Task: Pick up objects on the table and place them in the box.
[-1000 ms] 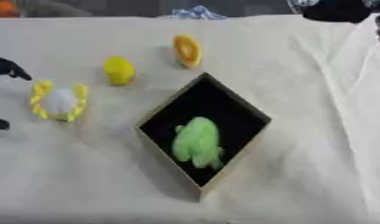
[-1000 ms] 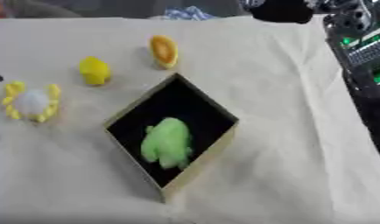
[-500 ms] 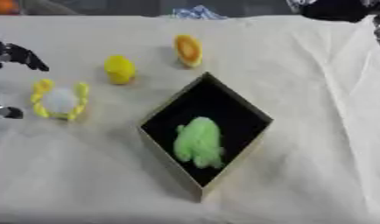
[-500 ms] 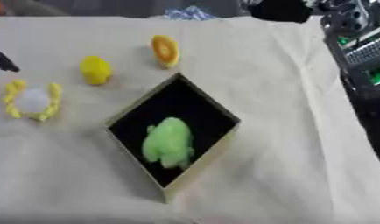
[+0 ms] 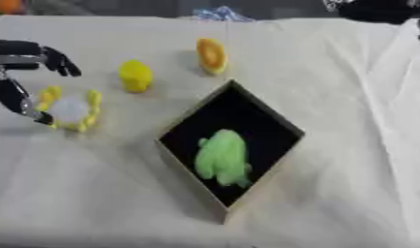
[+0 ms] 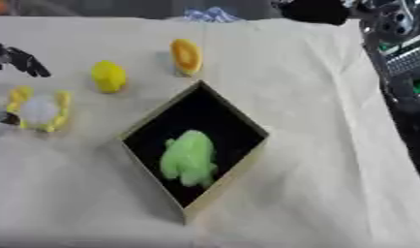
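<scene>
A black-lined box (image 5: 281, 121) with tan walls sits turned like a diamond at the centre of the table, and a green soft toy (image 5: 222, 157) lies inside it. A white and yellow flower-shaped toy (image 5: 71, 108) lies at the left. My left hand (image 5: 27, 58) comes in from the left edge, open, its fingers spread above and beside that toy, one fingertip (image 5: 42, 117) at its lower left rim. A yellow rounded toy (image 5: 135, 75) stands right of the hand. An orange and yellow oval toy (image 5: 211, 55) lies behind the box. My right hand shows in part at the upper right.
A cream cloth (image 5: 349, 160) covers the table, wrinkled toward the right. My right arm shows past the right edge. A blue and white crumpled thing (image 5: 217, 13) lies at the far edge.
My left hand has moved in from the left edge toward the flower-shaped toy and now brackets it. The other toys and the box have not moved.
</scene>
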Action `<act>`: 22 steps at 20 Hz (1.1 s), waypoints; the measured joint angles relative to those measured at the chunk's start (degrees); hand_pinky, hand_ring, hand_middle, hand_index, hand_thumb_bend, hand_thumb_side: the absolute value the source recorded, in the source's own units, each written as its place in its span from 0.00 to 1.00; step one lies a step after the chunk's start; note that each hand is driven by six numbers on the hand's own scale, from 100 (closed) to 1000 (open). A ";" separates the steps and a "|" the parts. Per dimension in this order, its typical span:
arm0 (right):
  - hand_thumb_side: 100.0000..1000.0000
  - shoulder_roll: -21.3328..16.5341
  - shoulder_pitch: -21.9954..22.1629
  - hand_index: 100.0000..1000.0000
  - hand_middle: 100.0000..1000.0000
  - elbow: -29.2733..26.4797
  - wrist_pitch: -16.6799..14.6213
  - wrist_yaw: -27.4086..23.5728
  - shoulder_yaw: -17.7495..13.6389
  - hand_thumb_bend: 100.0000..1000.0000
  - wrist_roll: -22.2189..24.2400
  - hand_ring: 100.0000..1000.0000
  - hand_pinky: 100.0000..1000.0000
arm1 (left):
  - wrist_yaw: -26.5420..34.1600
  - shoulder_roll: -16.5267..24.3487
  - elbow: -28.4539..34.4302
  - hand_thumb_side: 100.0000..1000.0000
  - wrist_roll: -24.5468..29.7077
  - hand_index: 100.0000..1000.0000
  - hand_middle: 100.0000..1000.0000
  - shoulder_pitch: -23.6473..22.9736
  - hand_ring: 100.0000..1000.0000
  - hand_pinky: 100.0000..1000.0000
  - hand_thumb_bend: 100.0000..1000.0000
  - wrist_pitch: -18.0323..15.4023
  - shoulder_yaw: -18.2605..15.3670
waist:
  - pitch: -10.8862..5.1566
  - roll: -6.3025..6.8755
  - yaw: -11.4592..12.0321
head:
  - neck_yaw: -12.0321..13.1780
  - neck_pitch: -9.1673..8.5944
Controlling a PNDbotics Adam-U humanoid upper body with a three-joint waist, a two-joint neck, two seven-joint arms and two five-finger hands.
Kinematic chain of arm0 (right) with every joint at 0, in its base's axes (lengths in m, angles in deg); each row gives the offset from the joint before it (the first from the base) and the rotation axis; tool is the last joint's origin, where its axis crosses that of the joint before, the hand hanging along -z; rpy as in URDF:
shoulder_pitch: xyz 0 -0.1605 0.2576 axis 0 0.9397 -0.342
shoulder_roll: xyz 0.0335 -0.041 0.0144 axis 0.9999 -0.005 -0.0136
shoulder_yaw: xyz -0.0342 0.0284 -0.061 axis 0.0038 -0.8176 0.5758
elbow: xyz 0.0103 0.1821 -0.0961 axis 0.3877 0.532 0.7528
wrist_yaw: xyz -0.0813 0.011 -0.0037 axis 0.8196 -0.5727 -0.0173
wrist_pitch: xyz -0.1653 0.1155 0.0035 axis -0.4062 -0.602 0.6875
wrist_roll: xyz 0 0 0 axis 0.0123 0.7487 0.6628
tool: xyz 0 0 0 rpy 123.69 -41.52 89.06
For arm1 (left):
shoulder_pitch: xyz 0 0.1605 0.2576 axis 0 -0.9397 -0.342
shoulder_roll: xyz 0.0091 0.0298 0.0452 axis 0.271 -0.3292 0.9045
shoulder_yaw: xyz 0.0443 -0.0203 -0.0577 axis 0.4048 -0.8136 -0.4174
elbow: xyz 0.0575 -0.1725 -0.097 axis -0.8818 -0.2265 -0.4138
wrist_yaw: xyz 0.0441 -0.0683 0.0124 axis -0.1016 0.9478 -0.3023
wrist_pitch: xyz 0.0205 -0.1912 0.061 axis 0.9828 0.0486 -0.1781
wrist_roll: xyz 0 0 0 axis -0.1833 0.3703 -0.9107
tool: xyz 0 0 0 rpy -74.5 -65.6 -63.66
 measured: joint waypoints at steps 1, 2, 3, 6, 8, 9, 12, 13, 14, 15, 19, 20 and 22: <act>0.23 0.01 0.01 0.80 0.64 0.00 0.02 -0.01 -0.01 0.00 -0.02 0.86 0.88 | -0.17 -0.45 -0.67 0.03 0.12 0.88 0.77 0.15 0.80 0.84 0.57 0.12 0.00 | 0.10 0.00 0.00 | 0.01 0.00; 0.23 0.02 0.03 0.80 0.64 0.00 0.03 -0.01 -0.02 0.00 -0.03 0.86 0.88 | -0.29 -0.87 -1.30 0.03 0.14 0.88 0.77 0.26 0.80 0.84 0.57 0.14 0.00 | 0.13 0.02 0.00 | 0.01 0.00; 0.23 0.03 0.05 0.80 0.64 0.00 0.06 -0.02 -0.06 0.00 -0.06 0.86 0.88 | -0.40 -1.29 -1.92 0.02 0.14 0.87 0.76 0.44 0.80 0.83 0.56 0.14 0.01 | 0.13 0.03 0.01 | 0.00 0.00; 0.23 0.07 0.18 0.80 0.64 0.00 0.15 -0.05 -0.29 0.00 -0.15 0.86 0.88 | -0.48 -2.33 -3.46 0.00 -0.12 0.85 0.74 0.63 0.78 0.82 0.51 -0.12 0.14 | 0.13 0.04 0.00 | -0.04 0.00; 0.23 0.15 0.19 0.80 0.64 -0.01 0.17 -0.06 -0.33 0.00 -0.17 0.86 0.88 | -0.48 -2.88 -4.13 0.00 -0.53 0.83 0.70 0.64 0.75 0.80 0.47 -0.53 0.17 | 0.13 0.04 -0.01 | -0.07 0.00; 0.23 0.18 0.20 0.80 0.64 -0.01 0.18 -0.06 -0.34 0.00 -0.18 0.86 0.88 | -0.48 -3.07 -4.33 0.00 -0.72 0.82 0.69 0.64 0.74 0.79 0.46 -0.72 0.19 | 0.13 0.04 -0.01 | -0.08 0.00; 0.23 0.48 0.24 0.80 0.64 -0.02 0.28 -0.07 -0.37 0.00 -0.28 0.86 0.88 | -0.81 -3.38 -4.63 0.00 -1.03 0.79 0.66 0.64 0.71 0.77 0.44 -1.04 0.38 | 0.13 0.05 -0.02 | -0.11 0.00; 0.23 0.53 0.25 0.80 0.64 -0.02 0.30 -0.08 -0.38 0.00 -0.31 0.86 0.88 | -1.13 -3.55 -4.76 0.00 -1.11 0.78 0.65 0.64 0.71 0.76 0.44 -1.11 0.55 | 0.13 0.05 -0.02 | -0.12 0.00; 0.23 0.53 0.26 0.80 0.64 -0.03 0.35 -0.08 -0.42 0.00 -0.35 0.86 0.88 | -1.58 -3.59 -4.88 0.00 -1.19 0.76 0.62 0.64 0.69 0.74 0.42 -1.19 0.62 | 0.13 0.06 -0.02 | -0.12 0.00; 0.23 0.54 0.26 0.80 0.64 -0.03 0.38 -0.09 -0.51 0.00 -0.39 0.86 0.88 | -2.16 -3.59 -4.89 0.00 -1.30 0.74 0.60 0.64 0.67 0.73 0.39 -1.31 0.76 | 0.13 0.06 -0.02 | -0.13 0.00; 0.23 0.56 0.38 0.80 0.64 -0.08 0.46 -0.10 -0.70 0.00 -0.51 0.86 0.88 | -4.74 -3.77 -4.83 0.00 -2.23 0.72 0.58 0.62 0.65 0.71 0.37 -2.24 1.22 | 0.13 0.06 -0.02 | -0.20 0.00; 0.22 0.56 0.47 0.80 0.64 -0.14 0.50 -0.14 -0.72 0.00 -0.55 0.86 0.88 | -5.56 -3.82 -4.74 0.00 -2.57 0.70 0.57 0.60 0.64 0.70 0.33 -2.57 1.29 | 0.13 0.05 -0.02 | -0.23 0.00; 0.22 0.58 0.50 0.80 0.64 -0.19 0.58 -0.19 -0.82 0.00 -0.65 0.86 0.88 | -7.00 -3.99 -4.46 0.00 -3.29 0.67 0.54 0.52 0.62 0.69 0.25 -3.29 1.56 | 0.13 -0.01 -0.02 | -0.26 0.00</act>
